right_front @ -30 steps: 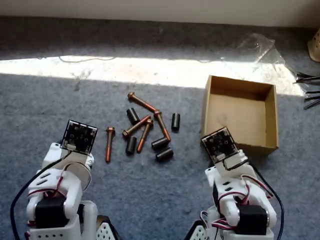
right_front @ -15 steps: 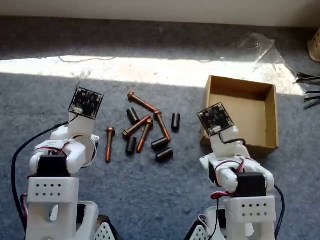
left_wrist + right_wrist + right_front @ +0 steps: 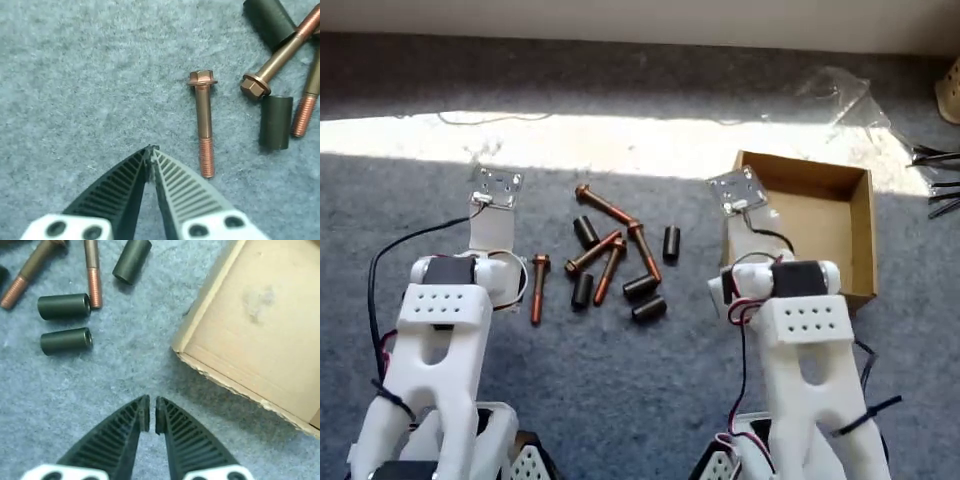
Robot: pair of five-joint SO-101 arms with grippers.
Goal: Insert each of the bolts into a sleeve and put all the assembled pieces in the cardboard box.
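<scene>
Several copper bolts and several black sleeves lie loose on the grey carpet between the arms. One bolt [image 3: 538, 288] lies apart, nearest the left arm. My left gripper [image 3: 151, 149] is shut and empty, hovering over bare carpet just beside that bolt [image 3: 202, 125]; a sleeve [image 3: 276, 121] lies a little beyond it. My right gripper [image 3: 151, 404] is slightly open and empty over carpet between two sleeves [image 3: 64, 306] [image 3: 66, 340] and the corner of the cardboard box [image 3: 207, 300]. The cardboard box [image 3: 805, 225] stands open and empty beside the right arm.
A crumpled clear plastic bag [image 3: 840, 95] lies behind the box. Black cable ties [image 3: 935, 180] stick in at the right edge. A sunlit strip [image 3: 620, 140] crosses the carpet behind the pile.
Both arms have unfolded from a tucked pose and stretched forward. Their wrists have moved away from the bases, the left toward the lone bolt, the right toward the box's near corner.
</scene>
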